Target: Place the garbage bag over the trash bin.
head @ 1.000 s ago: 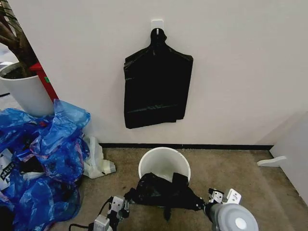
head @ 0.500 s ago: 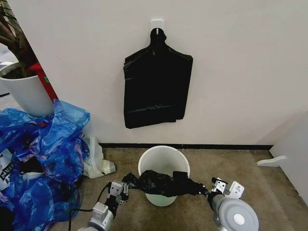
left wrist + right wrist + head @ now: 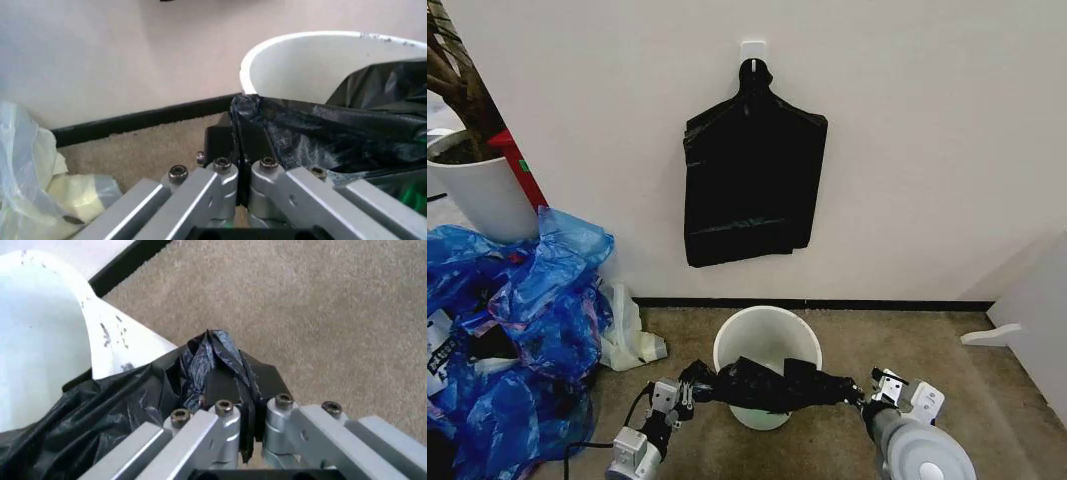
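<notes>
Since a second ago the garbage bag (image 3: 772, 385) has gone from a slumped bunch at the near side of the trash bin (image 3: 767, 335) to a band pulled taut across its front rim, and both arms have spread a little wider. The left tool (image 3: 689, 385) is clamped on one end of the film just beside the bin's left wall, and the right tool (image 3: 864, 393) is clamped on the other end, out past the right wall, over the carpet (image 3: 907, 340). To do this step well, the two ends should rise together and stay level, so the mouth opens above the rim rather than dragging the light bin or tipping it; the pull should be gentle, since thin film tears at pinch points. The bag's mouth is probably still folded shut, though the folds hide where the opening lies. The bin's base shows below the bag, and the right arm's housing cuts off part of its wrist.
</notes>
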Robot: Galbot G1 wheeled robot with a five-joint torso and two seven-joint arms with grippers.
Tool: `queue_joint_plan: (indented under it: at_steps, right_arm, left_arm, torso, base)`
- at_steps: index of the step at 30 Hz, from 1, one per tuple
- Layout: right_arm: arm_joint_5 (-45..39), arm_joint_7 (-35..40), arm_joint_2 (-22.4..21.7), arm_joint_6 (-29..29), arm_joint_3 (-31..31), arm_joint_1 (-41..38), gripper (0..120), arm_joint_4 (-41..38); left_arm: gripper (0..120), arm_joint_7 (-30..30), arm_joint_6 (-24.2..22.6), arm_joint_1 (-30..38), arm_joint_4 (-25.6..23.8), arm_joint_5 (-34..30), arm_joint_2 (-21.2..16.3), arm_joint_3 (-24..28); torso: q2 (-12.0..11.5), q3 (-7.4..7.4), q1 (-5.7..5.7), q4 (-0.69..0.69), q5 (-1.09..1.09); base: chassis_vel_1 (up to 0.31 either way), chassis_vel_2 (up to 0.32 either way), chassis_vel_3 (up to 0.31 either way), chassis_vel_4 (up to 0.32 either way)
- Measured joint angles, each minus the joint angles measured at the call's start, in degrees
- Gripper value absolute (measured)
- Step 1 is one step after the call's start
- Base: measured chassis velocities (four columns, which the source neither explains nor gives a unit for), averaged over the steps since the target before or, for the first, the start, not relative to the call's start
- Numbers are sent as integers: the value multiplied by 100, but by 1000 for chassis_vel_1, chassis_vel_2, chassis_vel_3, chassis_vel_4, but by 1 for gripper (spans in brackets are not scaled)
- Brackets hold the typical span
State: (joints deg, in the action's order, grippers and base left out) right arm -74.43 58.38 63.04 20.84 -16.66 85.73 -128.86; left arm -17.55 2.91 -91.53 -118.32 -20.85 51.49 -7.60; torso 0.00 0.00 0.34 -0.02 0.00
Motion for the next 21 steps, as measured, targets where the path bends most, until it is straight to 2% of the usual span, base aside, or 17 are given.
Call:
queue_joint_plan:
  at_steps: [6,13,21]
  right_arm:
    - [4,-29,4,13,-15,-46,0,56]
    - [44,-200,60,14,-15,-308,0,619]
    - [238,-388,111,-11,-34,-444,0,867]
  left_arm:
    - [0,-32,-51,108,56,-142,32,-14]
    - [0,-31,-77,787,475,-317,108,187]
    - [0,-6,-77,908,584,-359,116,217]
  torso:
    - [0,0,0,1,0]
    - [0,0,0,-1,0]
    - [0,0,0,0,0]
  base:
    - [0,0,0,0]
    - [0,0,0,0]
    - [0,0,0,0]
